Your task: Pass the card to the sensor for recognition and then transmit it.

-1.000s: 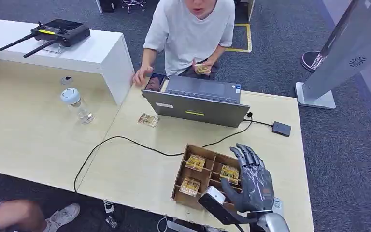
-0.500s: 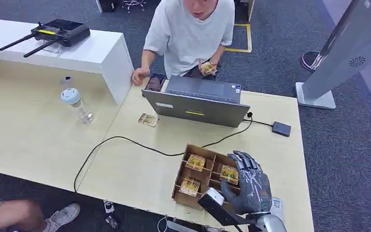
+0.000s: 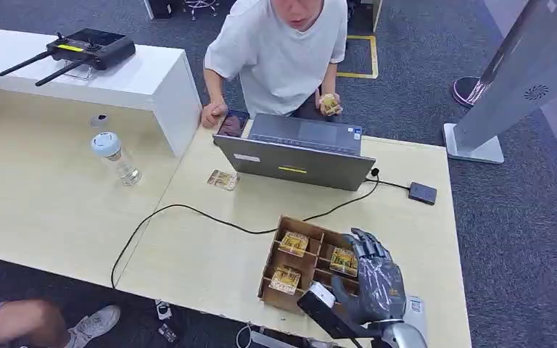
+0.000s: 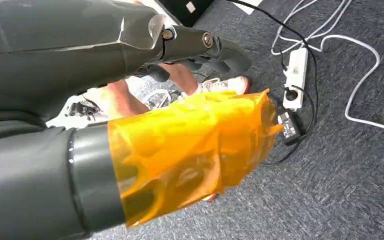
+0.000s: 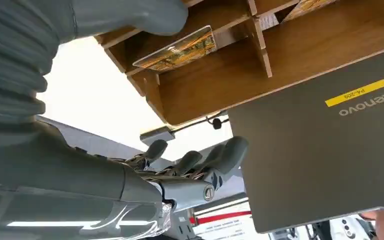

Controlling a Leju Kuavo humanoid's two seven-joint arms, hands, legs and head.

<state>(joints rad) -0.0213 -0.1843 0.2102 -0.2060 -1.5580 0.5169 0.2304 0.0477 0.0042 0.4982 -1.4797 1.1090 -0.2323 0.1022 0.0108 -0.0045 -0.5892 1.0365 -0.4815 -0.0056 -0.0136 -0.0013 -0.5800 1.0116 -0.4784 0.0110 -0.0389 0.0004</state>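
Right hand (image 3: pixel 374 284) over the wooden tray (image 3: pixel 270 271), fingers (image 5: pixel 225 154) spread, gripping nothing; card (image 5: pixel 176 50) just beside thumb. "Lenovo" readable on laptop (image 5: pixel 330 145) lid; left hand's (image 4: pixel 130 165) finger state: cannot tell.

Five cards (image 3: pixel 294 243), one divided box (image 3: pixel 274 279), one laptop (image 3: pixel 297 152), one bottle (image 3: pixel 116 157), two people (image 3: pixel 279 51).

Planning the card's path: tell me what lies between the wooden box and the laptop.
In the head view, bare tabletop crossed by a black cable separates the wooden box from the laptop.
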